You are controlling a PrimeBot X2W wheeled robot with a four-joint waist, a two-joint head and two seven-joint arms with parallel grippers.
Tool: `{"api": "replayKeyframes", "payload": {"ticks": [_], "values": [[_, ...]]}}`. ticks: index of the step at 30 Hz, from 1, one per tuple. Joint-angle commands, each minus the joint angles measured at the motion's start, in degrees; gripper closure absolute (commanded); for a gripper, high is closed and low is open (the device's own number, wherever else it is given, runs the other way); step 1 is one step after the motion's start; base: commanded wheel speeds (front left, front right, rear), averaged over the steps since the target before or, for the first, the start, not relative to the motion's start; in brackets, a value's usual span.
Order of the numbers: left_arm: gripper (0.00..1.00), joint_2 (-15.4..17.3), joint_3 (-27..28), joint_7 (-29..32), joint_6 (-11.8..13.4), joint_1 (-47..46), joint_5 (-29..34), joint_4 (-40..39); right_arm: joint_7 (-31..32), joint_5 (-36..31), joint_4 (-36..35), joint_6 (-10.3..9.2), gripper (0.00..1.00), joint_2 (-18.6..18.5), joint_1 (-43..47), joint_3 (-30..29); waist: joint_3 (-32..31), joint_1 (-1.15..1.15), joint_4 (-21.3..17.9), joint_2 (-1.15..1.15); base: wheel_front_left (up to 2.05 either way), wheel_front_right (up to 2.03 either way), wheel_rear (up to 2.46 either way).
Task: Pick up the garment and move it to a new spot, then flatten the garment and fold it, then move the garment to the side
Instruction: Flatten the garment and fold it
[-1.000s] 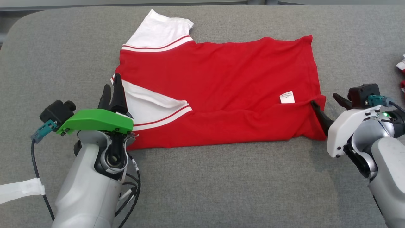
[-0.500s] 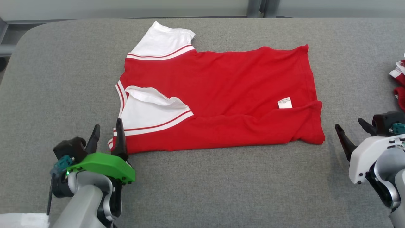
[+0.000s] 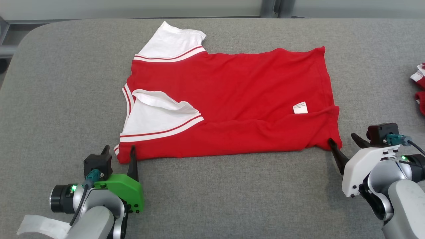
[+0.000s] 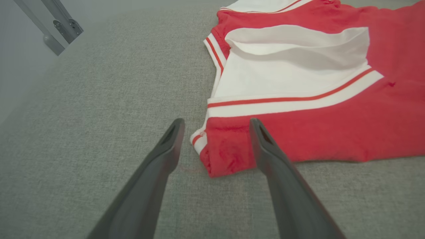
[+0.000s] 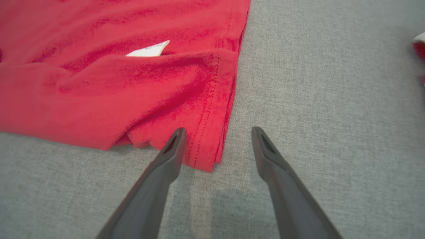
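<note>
The garment (image 3: 232, 96) is a red T-shirt with white sleeves, lying folded lengthwise on the grey padded table (image 3: 212, 199), sleeves at the left. My left gripper (image 3: 119, 151) is open at the shirt's near left corner (image 4: 219, 156), which lies between its two fingers. My right gripper (image 3: 343, 141) is open at the near right hem corner (image 5: 206, 149), straddling it with one finger over the fabric edge and the other on bare table. A white label (image 3: 299, 107) shows near the right hem.
Another red and white piece of cloth (image 3: 419, 86) lies at the table's right edge. A metal frame (image 4: 56, 30) stands beyond the table's far left side. Bare grey surface runs along the front, between my arms.
The left gripper released the sleeve area, opened and drew back to the near left corner. The right gripper pulled back, then returned to the near right corner. The head camera tilted.
</note>
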Motion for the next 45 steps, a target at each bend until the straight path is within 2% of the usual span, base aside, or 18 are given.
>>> {"api": "replayKeyframes", "payload": {"ticks": [1, 5, 11, 12, 13, 14, 15, 16, 17, 18, 19, 20, 33, 34, 35, 36, 45], "values": [[0.0, 0.77, -0.6, 0.97, 0.86, -1.1, 1.04, -0.18, 0.47, -0.85, 0.87, -0.06, 0.0, 0.23, -0.72, 0.04, 0.21, 0.0, 0.07, 0.0, 0.0, 0.0, 0.0], [0.0, 2.18, -2.58, 3.78, 2.26, -2.09, 3.32, -0.07, 0.86, -1.54, 3.08, -0.06, 0.0, 0.94, -2.27, 0.14, 0.94, 0.0, -0.04, 0.0, 0.0, 0.0, 0.0], [0.0, 2.21, -3.11, 5.24, 2.86, -1.99, 3.14, -0.31, 1.08, -1.79, 5.82, -0.06, 0.0, 2.51, -3.42, -0.23, 2.06, 0.0, -0.13, 0.0, 0.0, 0.0, 0.0], [0.06, 2.08, -3.18, 5.43, 2.69, -2.05, 2.97, -0.14, 1.12, -1.61, 6.26, -0.06, 0.0, 2.74, -3.5, -0.12, 2.27, 0.0, -0.14, 0.0, 0.0, 0.0, 0.0], [0.29, 1.9, -3.18, 5.54, 2.49, -2.16, 2.76, -0.07, 1.17, -1.41, 6.7, -0.05, 0.0, 3.03, -3.61, -0.06, 2.46, 0.0, -0.14, 0.0, 0.0, 0.0, 0.0], [0.6, 1.65, -3.11, 5.65, 2.19, -2.24, 2.28, 0.03, 1.32, -0.95, 7.1, -0.05, 0.0, 3.36, -3.71, 0.12, 2.63, 0.0, -0.14, 0.0, 0.0, 0.0, 0.0], [0.85, 1.48, -3.08, 5.94, 2.0, -2.28, 2.08, 0.26, 1.57, -0.6, 7.43, -0.05, 0.0, 3.58, -3.75, 0.31, 2.76, 0.0, -0.14, 0.0, 0.0, 0.0, 0.0], [1.0, 1.36, -3.05, 5.89, 1.76, -2.35, 1.79, 0.47, 1.59, -0.42, 7.6, -0.03, 0.12, 3.7, -3.81, 0.4, 2.9, 0.0, -0.15, 0.0, 0.0, 0.0, 0.0], [1.0, 1.23, -3.0, 6.0, 1.58, -2.48, 1.53, 0.71, 1.45, -0.32, 7.73, -0.03, 0.62, 3.79, -3.98, 0.35, 3.04, 0.0, -0.15, 0.0, 0.0, 0.0, 0.0], [1.0, 1.23, -3.0, 6.0, 1.58, -2.48, 1.53, 0.71, 1.45, -0.32, 7.73, -0.03, 0.62, 3.79, -3.98, 0.35, 3.04, 0.0, -0.15, 0.0, 0.0, 0.0, 0.0], [1.0, 1.09, -3.08, 6.34, 1.42, -2.6, 1.34, 1.07, 1.3, -0.23, 7.82, -0.03, 0.9, 3.78, -4.18, 0.35, 3.15, 0.0, -0.14, 0.0, 0.0, 0.0, 0.0], [1.0, 0.98, -3.13, 6.49, 1.2, -2.78, 1.24, 1.3, 1.13, -0.13, 7.78, -0.03, 1.0, 3.76, -4.39, 0.49, 3.25, 0.0, -0.11, 0.0, 0.0, 0.0, 0.0], [1.0, 0.1, -3.1, 5.31, 0.29, -3.2, 0.14, 3.81, 0.72, 0.21, 8.14, -0.08, 1.0, 2.22, -4.43, 1.82, 2.6, 0.0, -0.03, 0.0, 0.0, 0.0, 0.0], [1.0, 0.05, -2.8, 4.76, 0.56, -3.23, 0.06, 3.71, 0.5, 0.05, 8.12, -0.08, 0.39, 2.2, -4.41, 1.88, 2.55, 0.0, 0.0, 0.0, 0.0, 0.0, 0.0], [0.64, 0.13, -2.74, 4.24, 0.75, -3.35, 0.37, 3.63, 0.25, -0.04, 8.12, -0.08, 0.0, 2.29, -4.35, 1.81, 2.49, 0.0, 0.03, 0.0, 0.0, 0.0, 0.0], [0.0, 0.21, -2.9, 4.11, 0.8, -3.42, 0.59, 3.71, 0.23, -0.11, 8.12, -0.08, 0.0, 2.45, -4.28, 1.73, 2.42, 0.0, 0.05, 0.0, 0.0, 0.0, 0.0], [0.0, 0.89, -2.49, 3.51, 3.0, -2.8, 1.01, 3.31, -0.77, -1.07, 7.48, -0.08, 0.0, 2.56, -3.53, 0.57, 1.76, 0.0, 0.21, 0.0, 0.0, 0.0, 0.0]]}}
